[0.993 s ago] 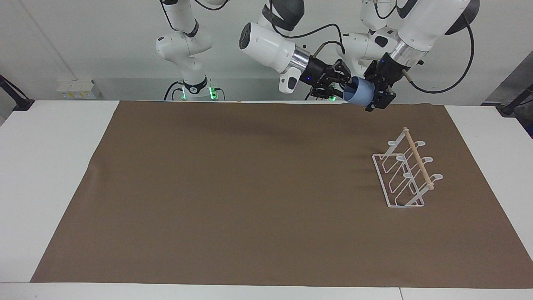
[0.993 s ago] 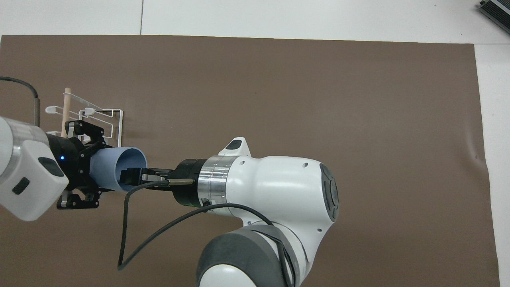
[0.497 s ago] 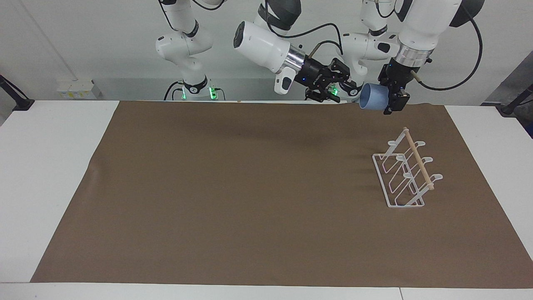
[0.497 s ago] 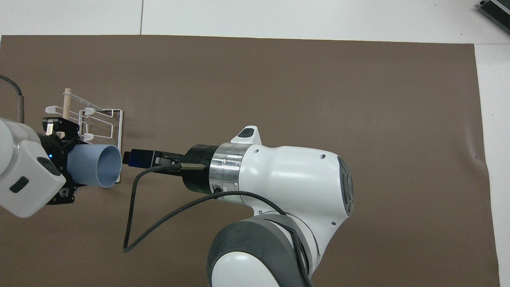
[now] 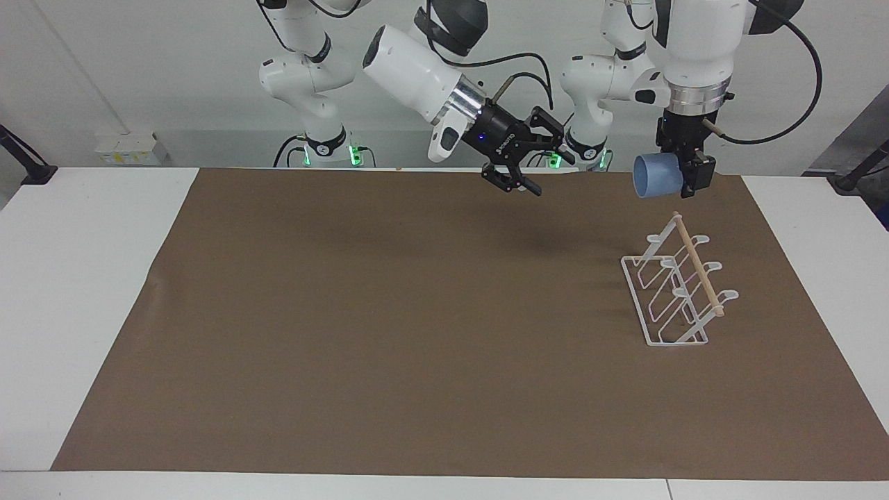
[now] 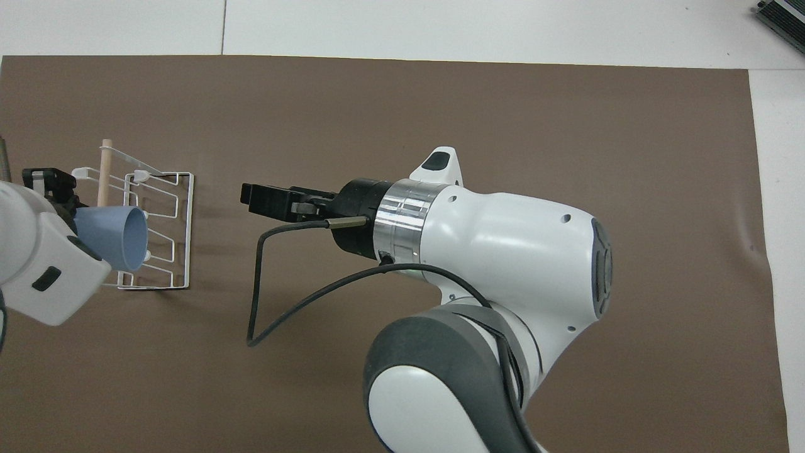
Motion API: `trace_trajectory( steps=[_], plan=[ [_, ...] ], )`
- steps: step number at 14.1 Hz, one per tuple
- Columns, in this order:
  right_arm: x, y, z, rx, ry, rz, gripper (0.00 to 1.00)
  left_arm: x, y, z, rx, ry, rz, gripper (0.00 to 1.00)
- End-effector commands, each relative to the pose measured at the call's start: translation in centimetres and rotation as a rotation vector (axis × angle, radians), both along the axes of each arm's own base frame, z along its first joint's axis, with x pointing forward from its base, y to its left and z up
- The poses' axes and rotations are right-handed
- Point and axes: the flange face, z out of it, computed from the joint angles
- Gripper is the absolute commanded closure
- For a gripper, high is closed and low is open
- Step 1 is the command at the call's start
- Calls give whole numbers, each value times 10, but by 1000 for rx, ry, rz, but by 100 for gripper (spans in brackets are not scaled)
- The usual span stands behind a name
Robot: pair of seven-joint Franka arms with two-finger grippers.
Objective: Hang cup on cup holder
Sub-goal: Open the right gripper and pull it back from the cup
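My left gripper [image 5: 685,182] is shut on the base of the light-blue cup [image 5: 656,176], which it holds sideways in the air, mouth toward the right arm's end. The cup [image 6: 116,236] hangs above the end of the cup holder nearest the robots. The cup holder [image 5: 677,295] is a white wire rack with a wooden rod [image 5: 698,274] on top. It stands on the mat at the left arm's end of the table [image 6: 160,233]. My right gripper [image 5: 515,185] is open and holds nothing, in the air over the mat beside the holder [image 6: 251,200].
A brown mat [image 5: 417,312] covers most of the white table [image 5: 83,278]. A black cable [image 6: 264,302] loops down from the right arm's wrist above the mat. The right arm's big white links fill the lower middle of the overhead view.
The right gripper let go of the cup's rim, opened and drew back toward the table's middle. The left gripper carried the cup toward its own end, over the holder.
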Motion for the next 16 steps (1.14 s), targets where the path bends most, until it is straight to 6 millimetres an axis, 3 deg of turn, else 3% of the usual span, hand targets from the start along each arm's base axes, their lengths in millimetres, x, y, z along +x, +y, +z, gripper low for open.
trace_trajectory(
  steps=[1,4,7,9,11,14,15,16],
  plan=[
    [20,-13,5,-129,-175,85,19,-1,-10,-14,152,-66,11,100],
    [22,-10,4,-244,-255,163,21,22,-18,-55,323,-42,-36,100],
    [27,-21,10,-451,-367,295,23,40,-26,-88,493,-70,-43,100],
    [31,-33,14,-550,-359,356,23,52,-26,-106,565,-96,-47,100],
    [37,-59,18,-661,-314,400,23,66,-22,-119,588,-155,-72,100],
    [44,-104,27,-797,-211,435,23,97,27,-144,611,-224,-165,100],
    [49,-121,24,-808,-155,427,24,105,41,-162,610,-196,-160,100],
    [55,-141,20,-815,-112,411,27,109,49,-168,620,-187,-156,100]
  ],
)
